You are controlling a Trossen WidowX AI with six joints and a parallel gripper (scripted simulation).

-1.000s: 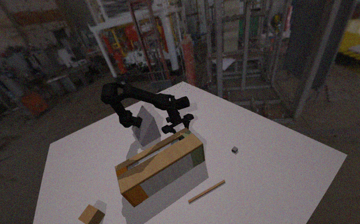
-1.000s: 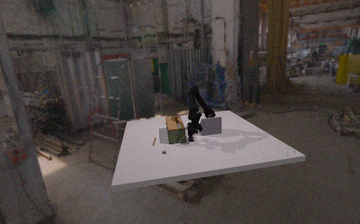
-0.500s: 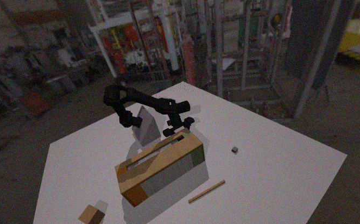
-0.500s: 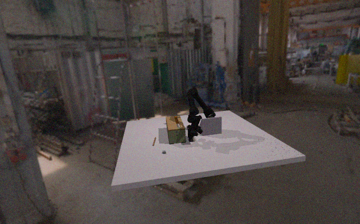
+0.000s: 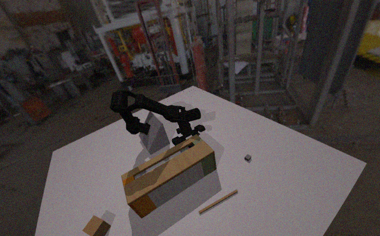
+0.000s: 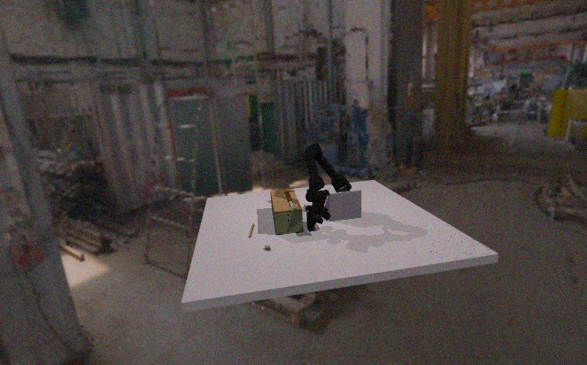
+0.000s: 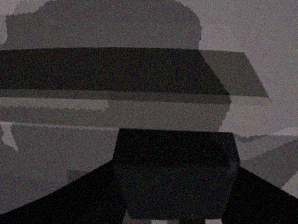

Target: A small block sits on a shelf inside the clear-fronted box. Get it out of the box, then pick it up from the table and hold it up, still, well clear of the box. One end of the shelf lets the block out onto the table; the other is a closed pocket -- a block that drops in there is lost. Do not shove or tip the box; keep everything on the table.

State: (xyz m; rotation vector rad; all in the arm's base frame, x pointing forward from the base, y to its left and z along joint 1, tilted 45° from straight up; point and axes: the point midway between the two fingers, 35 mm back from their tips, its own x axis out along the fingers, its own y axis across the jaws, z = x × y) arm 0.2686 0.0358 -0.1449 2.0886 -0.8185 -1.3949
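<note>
The long box (image 5: 173,168) (image 6: 281,204) stands upright on the table, wood-coloured on top with a slot, orange at one end and green at the other. My gripper (image 7: 174,168) is low behind the box, beside its green end, pointing down. In the wrist view a dark block (image 7: 175,192) sits between the fingers, which meet it on both sides; the gripper is shut on it. In the top view the box hides the fingertips and the dark block. Whether the block touches the table cannot be told. No block shows on the shelf.
A grey upright panel (image 5: 157,137) (image 6: 347,205) stands beside the arm. A thin wooden stick (image 5: 218,202) (image 6: 251,229) lies in front of the box. A small grey cube (image 5: 247,157) (image 6: 266,247) lies beyond the green end. A wooden block (image 5: 93,225) stands past the orange end.
</note>
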